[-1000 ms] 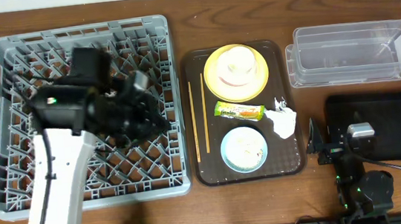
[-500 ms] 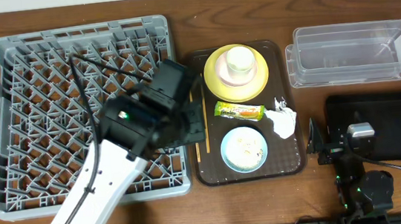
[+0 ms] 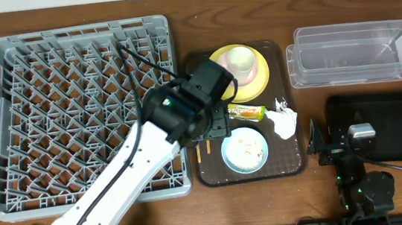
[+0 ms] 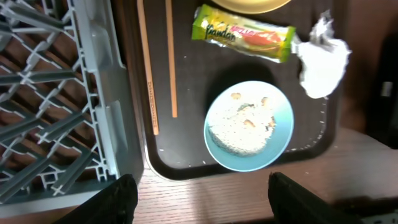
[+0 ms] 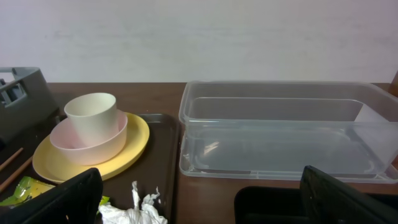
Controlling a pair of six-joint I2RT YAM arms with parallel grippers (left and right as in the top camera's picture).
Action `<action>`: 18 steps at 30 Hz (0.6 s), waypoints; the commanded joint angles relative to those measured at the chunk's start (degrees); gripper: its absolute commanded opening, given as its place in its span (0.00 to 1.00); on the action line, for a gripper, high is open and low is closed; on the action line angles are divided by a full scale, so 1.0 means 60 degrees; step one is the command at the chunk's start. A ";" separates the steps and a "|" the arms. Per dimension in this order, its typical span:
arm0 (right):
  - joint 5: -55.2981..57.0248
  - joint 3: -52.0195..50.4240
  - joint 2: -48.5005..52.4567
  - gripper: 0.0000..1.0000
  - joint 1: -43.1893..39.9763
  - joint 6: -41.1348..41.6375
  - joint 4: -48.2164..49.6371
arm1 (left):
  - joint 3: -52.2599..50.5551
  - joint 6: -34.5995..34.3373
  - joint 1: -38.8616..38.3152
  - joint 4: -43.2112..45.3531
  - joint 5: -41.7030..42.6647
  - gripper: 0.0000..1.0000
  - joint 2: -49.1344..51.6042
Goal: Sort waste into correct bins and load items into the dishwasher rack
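Though wrapper [image 4: 242,34] lies crosswise — chopsticks [image 4: 147,74] run parallel to rack [image 4: 102,56].

Left arm [image 3: 111,185]: white link runs diagonally from near edge, lower left, up toward table centre, stretched long. Black wrist [image 3: 185,108] at far end, cable looped above it. Left gripper [image 4: 202,199] points straight down. Fingers [image 4: 115,199] spread wide, nothing between.

Right arm [image 3: 362,185]: folded low at near right edge. Right gripper [image 5: 200,186] level, facing far side. Fingers [image 5: 62,199] wide apart, empty.
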 commanded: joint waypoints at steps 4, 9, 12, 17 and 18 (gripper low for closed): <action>-0.0022 -0.0011 -0.0058 0.99 -0.0007 -0.0080 -0.0033 | -0.0040 -0.0015 -0.0015 -0.0055 -0.0186 0.71 0.0692; -0.0022 -0.0011 -0.0058 0.99 -0.0007 -0.0080 -0.0033 | -0.0040 0.0022 -0.0015 -0.0113 -0.0186 0.78 0.0998; -0.0022 -0.0011 -0.0058 0.99 -0.0007 -0.0076 -0.0033 | -0.0036 0.0025 -0.0011 -0.0131 -0.0189 0.78 0.0973; -0.0022 -0.0011 -0.0058 0.99 -0.0007 -0.0080 -0.0033 | -0.0036 0.0280 -0.0011 -0.0197 -0.0189 0.78 0.0922; -0.0022 -0.0011 -0.0058 0.99 -0.0007 -0.0076 -0.0033 | -0.0036 0.0488 -0.0011 -0.0219 -0.0189 0.78 0.0911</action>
